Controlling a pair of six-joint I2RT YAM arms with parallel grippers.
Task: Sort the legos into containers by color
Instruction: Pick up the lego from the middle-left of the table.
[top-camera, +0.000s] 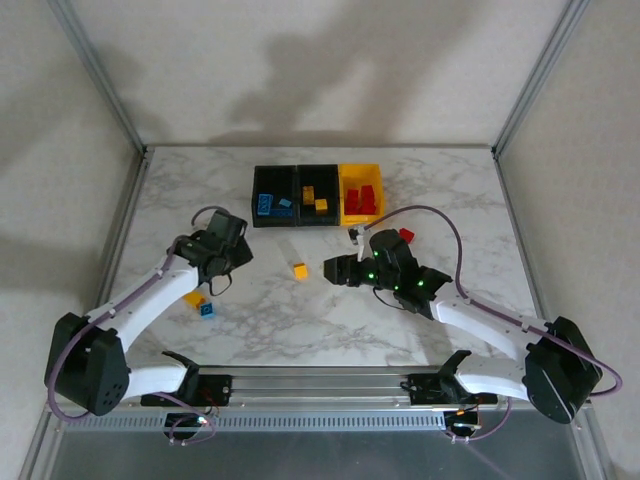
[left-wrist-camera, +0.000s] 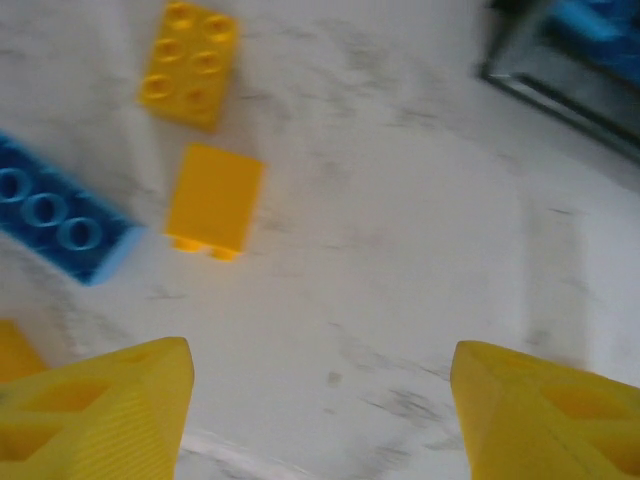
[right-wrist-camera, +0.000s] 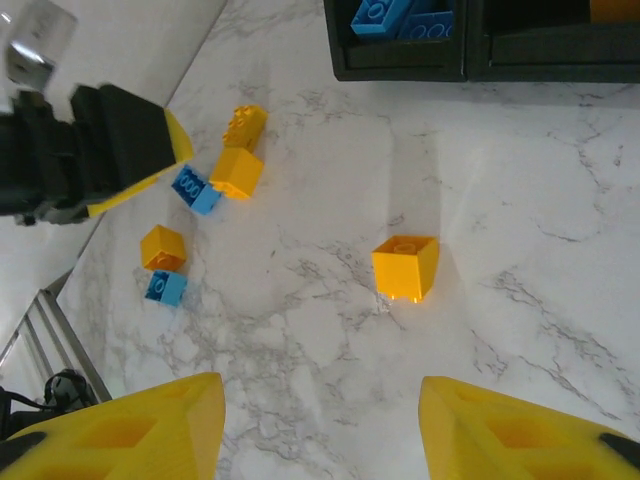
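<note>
Right wrist view: your right pincer (right-wrist-camera: 320, 400) stands apart and empty, the yellow brick (right-wrist-camera: 405, 268) mid-frame on the table (right-wrist-camera: 520, 200); come down off-centre and a finger may knock it away.

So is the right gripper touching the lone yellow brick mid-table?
Apart. The right wrist view shows bare marble between the right gripper and the yellow brick, which sits ahead of it.
</note>
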